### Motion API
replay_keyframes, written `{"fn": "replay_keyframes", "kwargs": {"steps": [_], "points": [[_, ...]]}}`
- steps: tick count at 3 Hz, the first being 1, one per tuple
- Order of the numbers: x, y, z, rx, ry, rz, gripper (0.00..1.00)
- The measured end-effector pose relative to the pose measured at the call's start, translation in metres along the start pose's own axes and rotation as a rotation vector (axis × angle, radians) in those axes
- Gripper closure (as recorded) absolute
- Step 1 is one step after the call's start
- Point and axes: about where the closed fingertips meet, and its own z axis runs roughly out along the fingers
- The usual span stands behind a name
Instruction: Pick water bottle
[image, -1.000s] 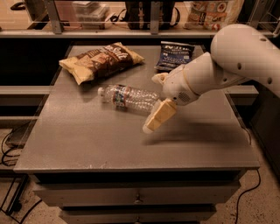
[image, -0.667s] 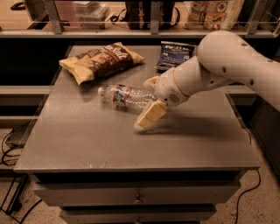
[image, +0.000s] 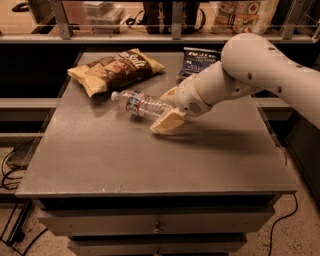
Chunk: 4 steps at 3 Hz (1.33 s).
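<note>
The water bottle is clear and ribbed, with a white cap and a red-and-blue label. It lies on its side on the grey table, cap pointing left toward the brown chip bag. My gripper reaches in from the right, low over the table at the bottle's base end. It is closing, with the near finger in front of the bottle and the far finger behind it. The bottle's base sits between them and still rests on the table.
A brown chip bag lies at the back left, close to the bottle's cap. A dark blue chip bag lies at the back, partly behind my arm. A railed shelf runs behind the table. Drawers sit below.
My gripper has moved left and slightly down toward the bottle, so its fingers now straddle the bottle's base end. The bottle has shifted slightly back; the bags have not moved.
</note>
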Motion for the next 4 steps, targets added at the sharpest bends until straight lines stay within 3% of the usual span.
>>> {"fn": "replay_keyframes", "kwargs": {"steps": [1,2,4], "points": [[-0.012,-0.013,-0.018,0.027,0.01,-0.004,0.87],[-0.033,-0.03,-0.052,0.069,0.026,-0.032,1.0],[-0.092,-0.064,-0.163,0.231,0.068,-0.185,1.0]]}}
